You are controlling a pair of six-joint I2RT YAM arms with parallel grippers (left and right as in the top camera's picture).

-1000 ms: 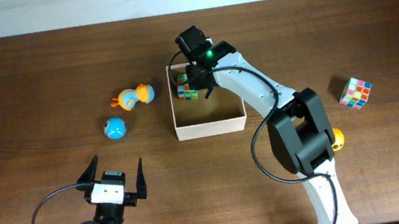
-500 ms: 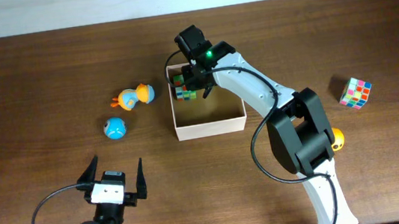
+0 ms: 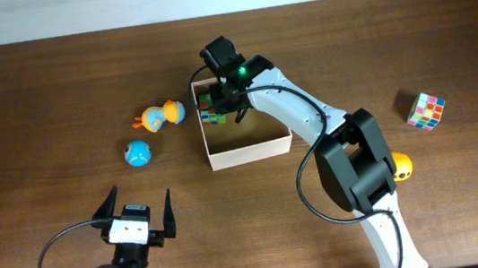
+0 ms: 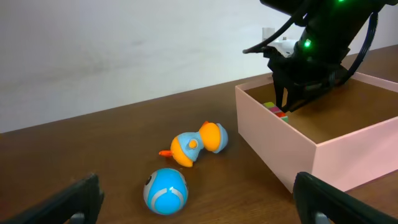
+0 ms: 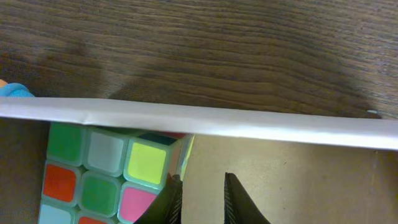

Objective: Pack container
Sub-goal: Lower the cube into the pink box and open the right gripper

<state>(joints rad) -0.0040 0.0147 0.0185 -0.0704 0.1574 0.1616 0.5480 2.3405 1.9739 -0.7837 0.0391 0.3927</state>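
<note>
One colour cube [image 3: 210, 108] lies in the far corner of the box [image 3: 250, 153] in the middle of the table [image 3: 34, 76], the right gripper [image 5: 200, 196] beside it has its jaws pinched together on nothing, the left gripper [image 3: 137, 207] has its jaws spread wide, and a ball [image 3: 137, 153], a duck toy [image 3: 162, 116] and a second cube [image 3: 425, 111] wait outside.

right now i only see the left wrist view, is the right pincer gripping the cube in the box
Observer: no, the right wrist view shows the right pincer shut and empty, the cube beside it by the container wall
Operator: any toys left on the far right
Observer: a second cube on the table, right of the container
Operator: anything else
Observer: an orange ball next to the right arm
</note>
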